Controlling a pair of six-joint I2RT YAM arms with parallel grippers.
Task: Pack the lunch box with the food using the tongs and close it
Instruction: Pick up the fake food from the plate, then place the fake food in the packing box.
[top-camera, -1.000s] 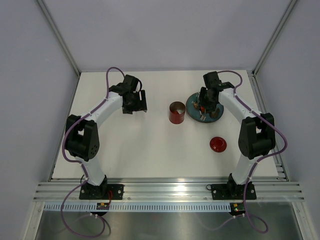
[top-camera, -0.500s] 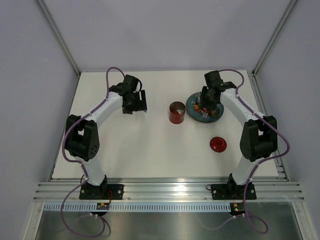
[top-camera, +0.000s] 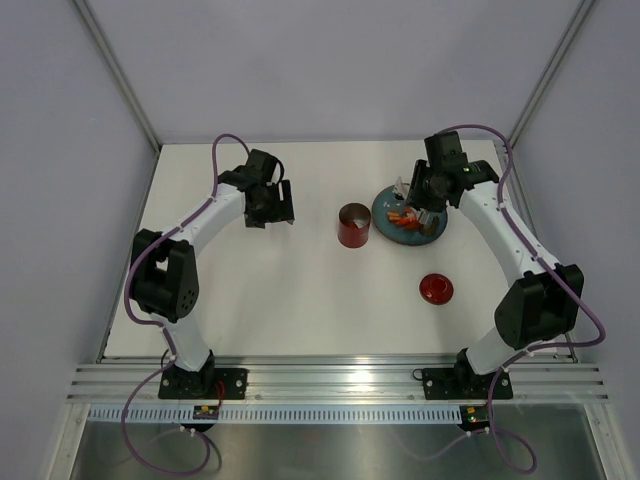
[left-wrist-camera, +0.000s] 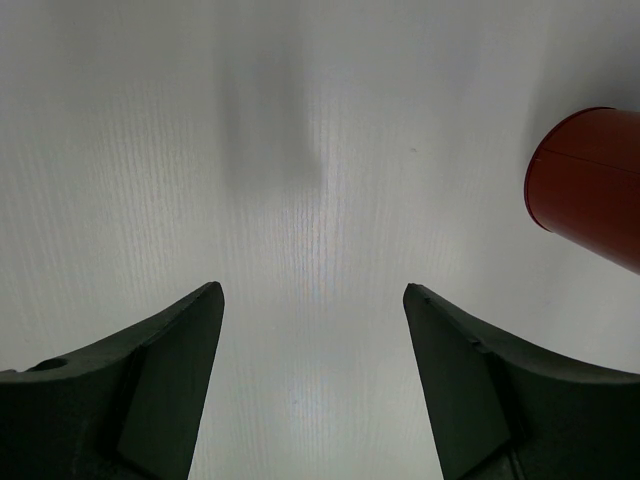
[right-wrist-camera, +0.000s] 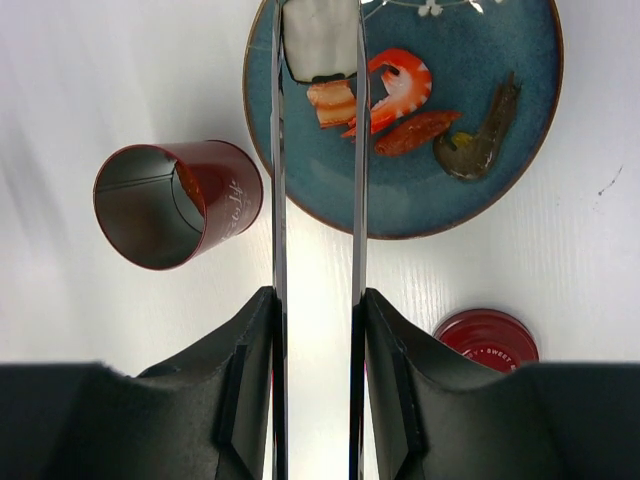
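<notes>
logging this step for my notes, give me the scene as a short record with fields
lunch box: open, standing beside plate
lid: off, on the table
food: on plate, some seen in lunch box
tongs: gripped by right jaws, tips over plate
left jaws: open, empty, away from the plate

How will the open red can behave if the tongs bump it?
The can looks thin-walled and nearly empty, so probably light: a nudge from the tongs may slide or tip it. Being round, it would likely roll once on its side.
</notes>
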